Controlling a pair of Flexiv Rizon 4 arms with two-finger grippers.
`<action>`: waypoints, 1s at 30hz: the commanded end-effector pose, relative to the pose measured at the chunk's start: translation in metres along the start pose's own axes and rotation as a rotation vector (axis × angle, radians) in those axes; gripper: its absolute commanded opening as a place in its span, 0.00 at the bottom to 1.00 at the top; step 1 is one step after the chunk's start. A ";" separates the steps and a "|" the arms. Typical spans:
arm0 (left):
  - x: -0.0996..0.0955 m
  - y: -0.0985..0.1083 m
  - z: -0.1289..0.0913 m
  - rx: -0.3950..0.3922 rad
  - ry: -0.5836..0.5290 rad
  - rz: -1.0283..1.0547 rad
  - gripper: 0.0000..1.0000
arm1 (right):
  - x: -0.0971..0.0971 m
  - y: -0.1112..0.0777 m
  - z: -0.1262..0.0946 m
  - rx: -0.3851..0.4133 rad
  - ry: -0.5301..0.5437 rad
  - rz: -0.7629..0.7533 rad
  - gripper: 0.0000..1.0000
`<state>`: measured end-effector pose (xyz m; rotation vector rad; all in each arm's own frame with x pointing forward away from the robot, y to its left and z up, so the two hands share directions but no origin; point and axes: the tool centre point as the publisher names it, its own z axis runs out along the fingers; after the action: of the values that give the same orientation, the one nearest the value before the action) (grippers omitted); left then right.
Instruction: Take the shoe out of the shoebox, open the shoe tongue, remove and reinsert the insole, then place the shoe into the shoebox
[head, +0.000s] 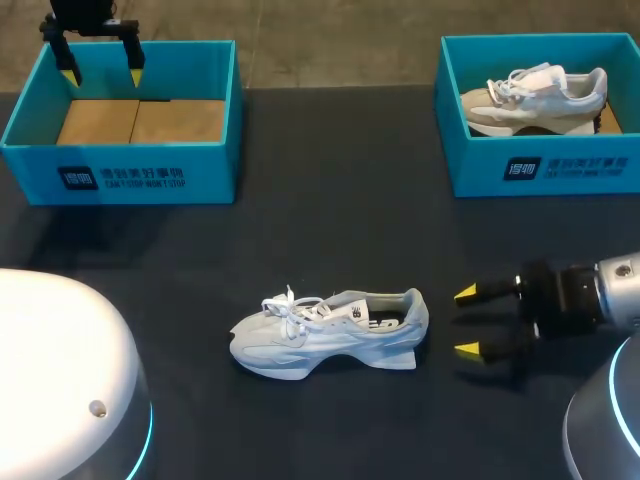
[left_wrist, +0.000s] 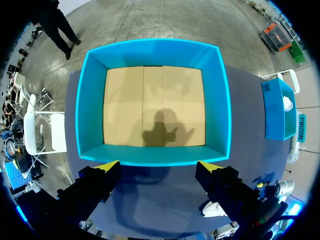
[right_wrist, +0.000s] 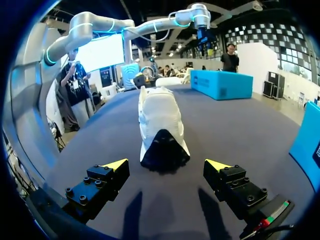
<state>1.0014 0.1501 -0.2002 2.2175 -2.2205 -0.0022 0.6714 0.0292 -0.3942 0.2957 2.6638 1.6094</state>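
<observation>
Shoe out of its box; the rest of the task is not yet done.

At the desk's far left corner the left claw (head: 102, 74), fingers apart and empty, hangs over the empty teal cardboard shoebox (head: 120, 172). The pale grey laced sneaker (head: 330, 335) stands mid-desk toward the near edge, so I judge that tongue, insole and return remain. The right claw (head: 466, 322), spread wide and empty, sits just behind its heel. A second teal box (head: 545, 165), at the far right corner, holds another sneaker (head: 535, 95). Both box fronts carry a dark logo patch and dark print.

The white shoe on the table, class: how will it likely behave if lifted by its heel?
The shoe looks light, probably easy to lift. Its soft heel collar may fold when pinched. Loose laces would likely dangle.
</observation>
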 end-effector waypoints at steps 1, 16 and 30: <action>0.000 0.001 0.000 0.002 0.000 0.000 1.00 | -0.005 0.000 0.012 -0.006 0.007 -0.001 1.00; 0.000 0.001 0.000 0.002 0.000 0.000 1.00 | -0.002 0.010 0.036 -0.068 0.020 -0.032 1.00; 0.000 0.001 0.000 0.002 0.000 0.000 1.00 | 0.002 0.017 0.057 -0.091 0.037 -0.036 1.00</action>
<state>1.0014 0.1501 -0.2002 2.2176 -2.2205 -0.0022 0.6772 0.0822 -0.4035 0.2155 2.5988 1.7364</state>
